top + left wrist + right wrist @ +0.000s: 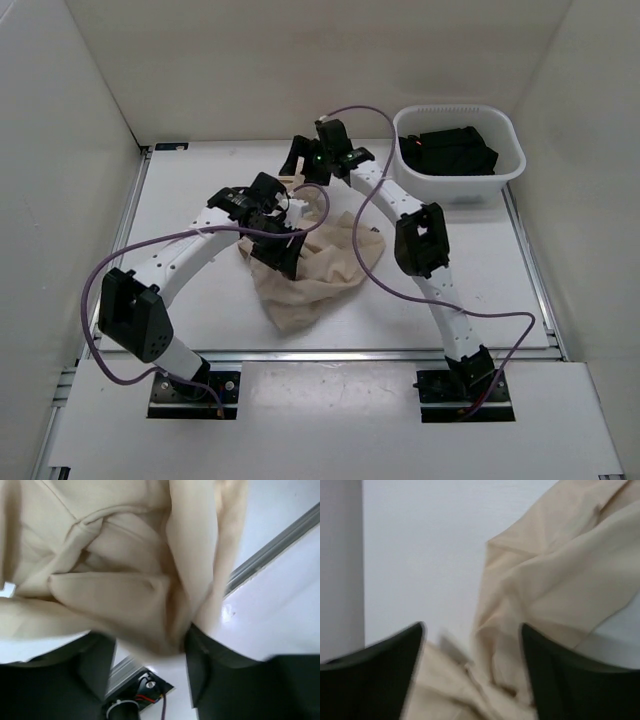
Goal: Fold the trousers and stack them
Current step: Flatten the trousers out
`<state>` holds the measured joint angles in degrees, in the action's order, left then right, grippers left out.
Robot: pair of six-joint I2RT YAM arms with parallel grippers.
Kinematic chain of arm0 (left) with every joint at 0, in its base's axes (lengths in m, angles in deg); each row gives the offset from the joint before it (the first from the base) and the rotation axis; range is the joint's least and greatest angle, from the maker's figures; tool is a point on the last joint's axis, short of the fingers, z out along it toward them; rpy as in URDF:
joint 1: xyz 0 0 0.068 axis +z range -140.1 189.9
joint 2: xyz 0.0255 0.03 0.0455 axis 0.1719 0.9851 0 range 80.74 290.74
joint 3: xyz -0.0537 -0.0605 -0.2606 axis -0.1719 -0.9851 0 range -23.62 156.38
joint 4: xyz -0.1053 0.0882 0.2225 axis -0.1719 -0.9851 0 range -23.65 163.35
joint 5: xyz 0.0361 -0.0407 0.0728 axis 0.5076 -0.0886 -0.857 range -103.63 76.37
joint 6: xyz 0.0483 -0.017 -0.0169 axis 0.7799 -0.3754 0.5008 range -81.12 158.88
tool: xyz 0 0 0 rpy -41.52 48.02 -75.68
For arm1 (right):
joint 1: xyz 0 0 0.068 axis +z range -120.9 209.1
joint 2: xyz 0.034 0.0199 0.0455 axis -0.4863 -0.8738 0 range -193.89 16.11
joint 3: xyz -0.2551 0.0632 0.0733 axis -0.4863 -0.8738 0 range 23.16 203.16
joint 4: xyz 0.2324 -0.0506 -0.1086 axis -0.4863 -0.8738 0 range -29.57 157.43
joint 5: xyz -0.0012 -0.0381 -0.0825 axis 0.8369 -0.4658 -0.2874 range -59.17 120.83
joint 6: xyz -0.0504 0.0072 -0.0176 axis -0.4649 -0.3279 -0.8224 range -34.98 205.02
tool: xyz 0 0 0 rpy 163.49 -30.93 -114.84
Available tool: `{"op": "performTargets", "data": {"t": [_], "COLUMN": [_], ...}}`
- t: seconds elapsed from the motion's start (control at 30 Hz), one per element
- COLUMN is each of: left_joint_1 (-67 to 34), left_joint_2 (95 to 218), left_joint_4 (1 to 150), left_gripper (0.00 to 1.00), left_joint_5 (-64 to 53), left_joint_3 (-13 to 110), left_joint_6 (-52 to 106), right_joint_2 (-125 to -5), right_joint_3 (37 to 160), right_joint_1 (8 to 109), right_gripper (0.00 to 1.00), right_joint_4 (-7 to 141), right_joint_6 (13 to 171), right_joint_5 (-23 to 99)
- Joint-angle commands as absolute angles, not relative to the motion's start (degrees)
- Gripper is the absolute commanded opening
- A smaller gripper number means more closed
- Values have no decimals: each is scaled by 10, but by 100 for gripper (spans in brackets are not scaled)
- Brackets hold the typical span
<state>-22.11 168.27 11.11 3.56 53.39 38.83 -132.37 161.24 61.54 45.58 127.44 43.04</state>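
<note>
1. Where the two arms meet over the white bench (190, 205), the light beige thin cloth trousers (312, 272) (125, 580) (560, 575) lie in one crumpled heap, unfolded.
2. Left tool (283, 252) (150, 647): raised over the heap's left edge. In the wrist view, cloth bunches against and over both dark fingers (95, 672) and buries the tips. It is parted, not clamped on the cloth.
3. Right tool (298, 165) (472, 630): black fingers (390, 667) spread wide, nothing pinched. It hangs over the heap's far tip. A fold of cloth lies beneath the gap and runs off past one finger, with bare bench past the other.
4. Heap layout: the bulk is on the near side of the left tool, tapering toward the bench's near edge. A narrower strip runs from the left tool to under the right tool.
5. White plastic tub (460, 187): right of the right tool, well apart from the heap. Black items (448, 150) inside, can't identify them.
6. Purple cable (365, 215) from the right arm loops across the heap's right side.
7. Left wrist view also shows an aluminium rail (272, 547) beyond the cloth.
</note>
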Motion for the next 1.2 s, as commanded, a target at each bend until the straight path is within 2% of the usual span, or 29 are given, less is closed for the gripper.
{"op": "performTargets", "data": {"t": [0.0, 0.07, 0.13, 0.23, 0.27, 0.3, 0.4, 0.53, 0.63, 0.77, 0.83, 0.93, 0.97, 1.07, 1.13, 1.17], "left_joint_1": [-223, -216, -197, -163, -155, -155, -155, -155, -155, -155, -155, -155, -150, -132, -116, -102], "left_joint_2": [1689, 1689, 1671, 1653, 1653, 1653, 1659, 1659, 1654, 1649, 1641, 1636, 1628, 1614, 1600, 1600], "left_joint_4": [117, 124, 132, 147, 167, 177, 189, 201, 201, 187, 187, 176, 176, 164, 153, 138], "left_gripper": [69, 73, 76, 79, 79, 81, 81, 81, 79, 71, 64, 60, 61, 72, 76, 78], "left_joint_5": [75, 75, 80, 80, 59, 38, -10, 6, 36, 57, 57, 57, 57, 31, 31, 31], "left_joint_3": [540, 516, 505, 499, 490, 473, 435, 404, 388, 375, 369, 364, 364, 379, 396, 412], "left_joint_6": [389, 389, 389, 389, 389, 389, 389, 389, 389, 389, 389, 389, 389, 389, 389, 389], "right_joint_2": [-1141, -1086, -923, -761, -712, -629, -560, -609, -660, -751, -774, -780, -787, -805, -833, -846], "right_joint_3": [1601, 1570, 1419, 1169, 1017, 956, 822, 758, 759, 797, 802, 796, 796, 812, 830, 855], "right_joint_1": [629, 624, 611, 620, 630, 645, 757, 881, 932, 950, 950, 950, 950, 950, 950, 950], "right_gripper": [99, 99, 99, 99, 99, 99, 95, 96, 97, 98, 98, 98, 98, 98, 98, 95], "right_joint_4": [397, 281, 259, 334, 365, 406, 415, 432, 488, 497, 497, 530, 530, 538, 525, 501], "right_joint_6": [1116, 1062, 1095, 1186, 1207, 1224, 1245, 1269, 1276, 1276, 1289, 1296, 1296, 1285, 1285, 1285], "right_joint_5": [463, 412, 337, 301, 291, 258, 249, 242, 272, 282, 288, 307, 307, 307, 307, 307]}}
